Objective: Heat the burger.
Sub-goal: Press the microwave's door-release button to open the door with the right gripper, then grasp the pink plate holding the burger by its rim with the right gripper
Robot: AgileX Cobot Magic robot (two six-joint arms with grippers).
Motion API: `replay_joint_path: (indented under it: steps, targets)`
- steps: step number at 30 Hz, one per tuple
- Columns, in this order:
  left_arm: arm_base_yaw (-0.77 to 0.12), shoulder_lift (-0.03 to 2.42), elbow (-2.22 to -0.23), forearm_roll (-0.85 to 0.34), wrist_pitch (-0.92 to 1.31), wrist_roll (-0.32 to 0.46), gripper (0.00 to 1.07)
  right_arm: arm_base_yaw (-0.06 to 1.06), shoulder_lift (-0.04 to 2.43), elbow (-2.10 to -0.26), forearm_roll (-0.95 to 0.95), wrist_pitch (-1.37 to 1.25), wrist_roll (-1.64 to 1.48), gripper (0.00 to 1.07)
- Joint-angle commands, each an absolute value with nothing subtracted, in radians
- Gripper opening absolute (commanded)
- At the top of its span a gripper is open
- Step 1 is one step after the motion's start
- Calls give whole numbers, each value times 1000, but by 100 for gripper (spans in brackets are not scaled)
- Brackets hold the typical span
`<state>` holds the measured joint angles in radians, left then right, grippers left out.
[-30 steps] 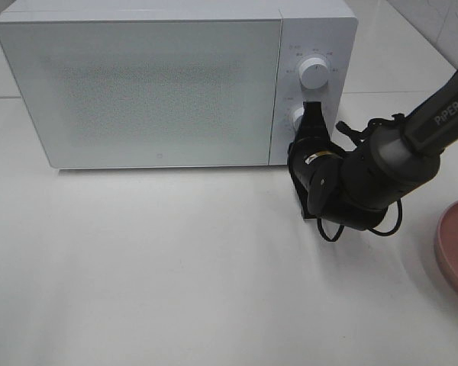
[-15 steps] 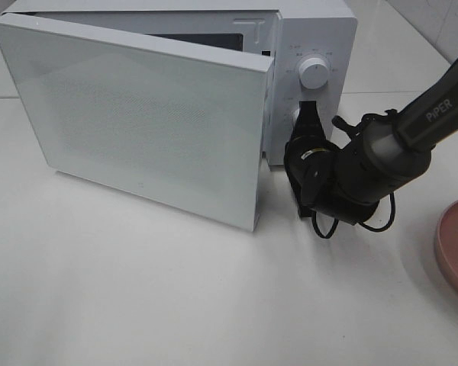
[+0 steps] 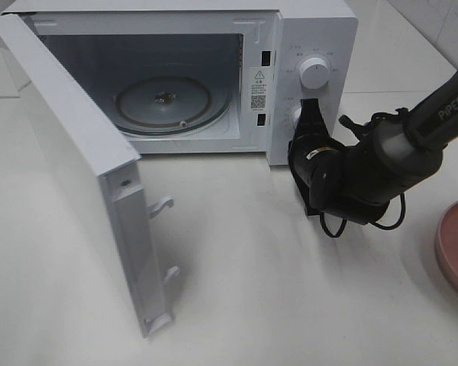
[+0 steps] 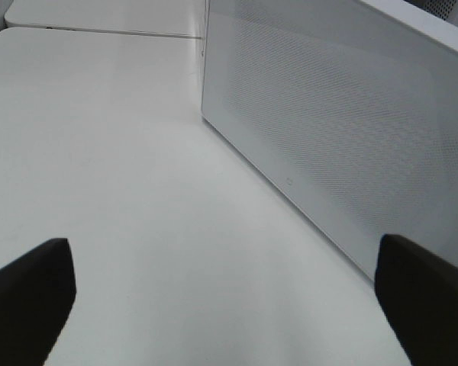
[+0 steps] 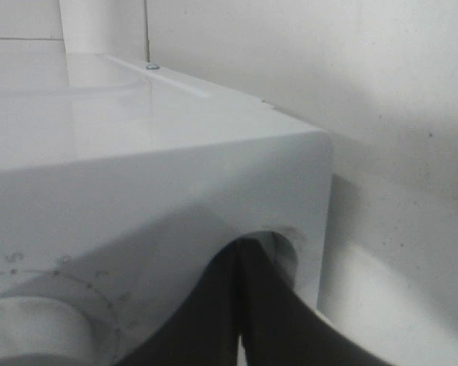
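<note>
Presently unseen in every view, burger: likely light, soft, easily crushed, best held gently across the bun's sides; right gripper (image 3: pixel 311 116) closed against microwave (image 3: pixel 320 30) panel, left gripper (image 4: pixel 221 255) spread wide, empty.

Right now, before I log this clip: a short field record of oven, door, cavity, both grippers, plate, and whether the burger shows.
oven: white countertop microwave oven
door: white door, swung wide open
cavity: round glass turntable, nothing on it
right gripper: shut, tips at the lower knob
left gripper: open, empty, facing the door's outer face
plate: pink round plate, only its edge in view
burger: not in view
</note>
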<state>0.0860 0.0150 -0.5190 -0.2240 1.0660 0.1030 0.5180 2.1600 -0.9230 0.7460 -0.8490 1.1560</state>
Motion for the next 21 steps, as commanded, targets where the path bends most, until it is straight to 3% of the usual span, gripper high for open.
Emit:
replay_joint_path:
  steps: [1, 21]
  targets:
    - [82, 13, -518, -226, 1069, 102, 100, 492, 2124, -933, 695, -960, 1147, 0]
    - [82, 13, -518, -226, 1069, 102, 100, 492, 2002, -764, 605, -736, 1066, 0]
